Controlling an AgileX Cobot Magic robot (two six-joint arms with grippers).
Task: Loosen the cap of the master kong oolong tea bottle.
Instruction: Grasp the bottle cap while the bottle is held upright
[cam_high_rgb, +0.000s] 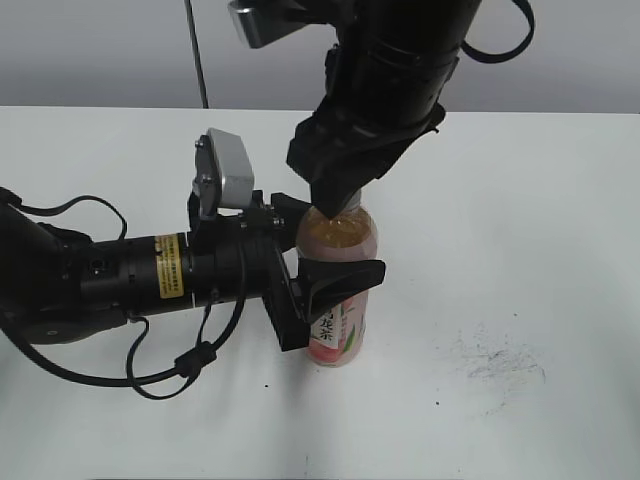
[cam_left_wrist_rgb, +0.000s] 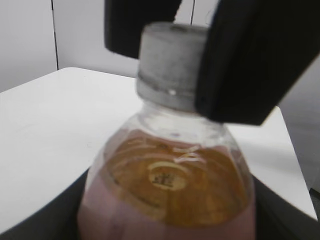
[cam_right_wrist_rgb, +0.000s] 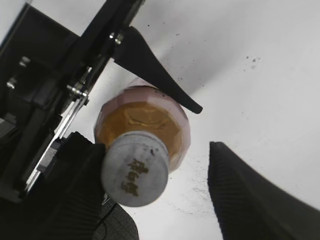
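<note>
At centre frame the master kong oolong tea bottle (cam_high_rgb: 340, 300) stands upright on the white table (cam_high_rgb: 520, 200). My left gripper (cam_high_rgb: 325, 265) clamps its body from the left. My right gripper (cam_right_wrist_rgb: 150, 195) hangs over the cap (cam_right_wrist_rgb: 135, 173), jaws spread (one pad touches the ribbed side, the other stands well apart).

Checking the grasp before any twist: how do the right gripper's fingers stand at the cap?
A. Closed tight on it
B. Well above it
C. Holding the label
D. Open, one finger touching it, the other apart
D: in the right wrist view the right gripper has one finger against the cap, the other finger well apart.
</note>
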